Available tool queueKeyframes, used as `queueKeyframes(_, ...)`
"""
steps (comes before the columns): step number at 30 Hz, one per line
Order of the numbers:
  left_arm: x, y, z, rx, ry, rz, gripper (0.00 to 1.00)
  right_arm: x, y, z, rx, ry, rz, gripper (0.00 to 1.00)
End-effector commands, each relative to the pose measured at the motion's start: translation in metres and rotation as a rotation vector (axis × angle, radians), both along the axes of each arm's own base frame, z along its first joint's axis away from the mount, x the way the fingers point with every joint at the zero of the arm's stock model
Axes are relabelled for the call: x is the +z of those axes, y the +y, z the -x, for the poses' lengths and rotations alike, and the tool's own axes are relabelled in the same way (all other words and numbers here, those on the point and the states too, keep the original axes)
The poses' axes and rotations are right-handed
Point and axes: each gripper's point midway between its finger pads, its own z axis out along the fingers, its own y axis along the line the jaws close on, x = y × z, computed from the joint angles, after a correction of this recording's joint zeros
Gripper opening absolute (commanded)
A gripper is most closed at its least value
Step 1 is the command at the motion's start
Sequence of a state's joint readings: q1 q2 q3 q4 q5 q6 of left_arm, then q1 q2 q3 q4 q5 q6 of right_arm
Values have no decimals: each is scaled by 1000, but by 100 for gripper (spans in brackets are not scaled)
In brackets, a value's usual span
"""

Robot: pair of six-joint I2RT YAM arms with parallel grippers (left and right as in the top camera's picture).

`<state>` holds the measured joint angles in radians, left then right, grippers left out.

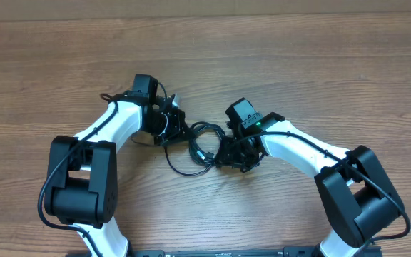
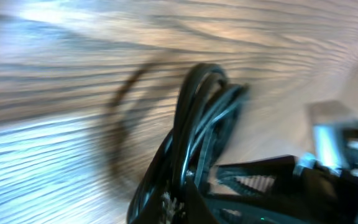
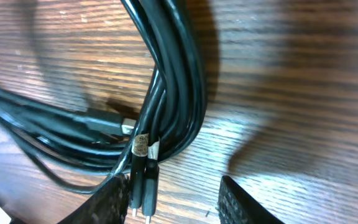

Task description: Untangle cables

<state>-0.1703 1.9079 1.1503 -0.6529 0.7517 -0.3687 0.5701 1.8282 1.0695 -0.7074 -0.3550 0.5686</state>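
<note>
The cables [image 1: 200, 141] lie as a black tangle of loops on the wooden table between my two arms. From the left, my left gripper [image 1: 184, 131] reaches into the tangle. The blurred left wrist view shows a bundle of cable strands [image 2: 194, 124] running down into its shut jaws [image 2: 185, 211]. My right gripper [image 1: 225, 153] is at the tangle's right side. In the right wrist view it [image 3: 176, 202] stands open over the wood. Two black plugs [image 3: 145, 183] lie just inside its left finger [image 3: 110, 202], and the looped strands [image 3: 173, 81] curve away above.
The wooden table [image 1: 298, 64] extends on all sides of the tangle. A thin loop [image 1: 180, 168] trails toward the front. Part of the right arm's gripper [image 2: 328, 162] shows at the right of the left wrist view.
</note>
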Motion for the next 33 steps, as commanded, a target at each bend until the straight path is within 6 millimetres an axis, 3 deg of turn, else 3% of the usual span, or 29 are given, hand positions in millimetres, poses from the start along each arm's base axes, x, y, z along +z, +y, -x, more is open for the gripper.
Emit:
queueKeyframes(1, 23, -23, 5, -26, 25, 191, 4, -6, -11, -4, -80, -4, 63, 43)
queueKeyframes(6, 43, -35, 4, -56, 4, 328, 4, -6, -16, -18, -115, -46, 75, 45)
queueKeyframes(14, 73, -47, 10, -97, 19, 509, 4, -7, -39, -34, -191, -49, 91, 52)
queueKeyframes(20, 70, -46, 7, -123, -41, 494, 4, -6, -43, -36, -174, -53, 83, 57)
queueKeyframes(23, 43, -35, 6, -151, -115, 328, 4, -6, -42, -37, -158, -60, 77, 57)
queueKeyframes(24, 18, -19, 6, -128, -93, 159, 4, -6, -42, -37, -158, -60, 75, 58)
queueKeyframes(27, -18, 16, 9, -102, -59, -131, 4, -6, -42, -37, -157, -60, 74, 57)
queueKeyframes(30, -35, 45, 12, -92, -39, -327, 4, -6, -41, -37, -157, -62, 72, 58)
queueKeyframes(33, -41, 60, 11, -88, -39, -423, 6, -6, -41, -38, -158, -65, 70, 57)
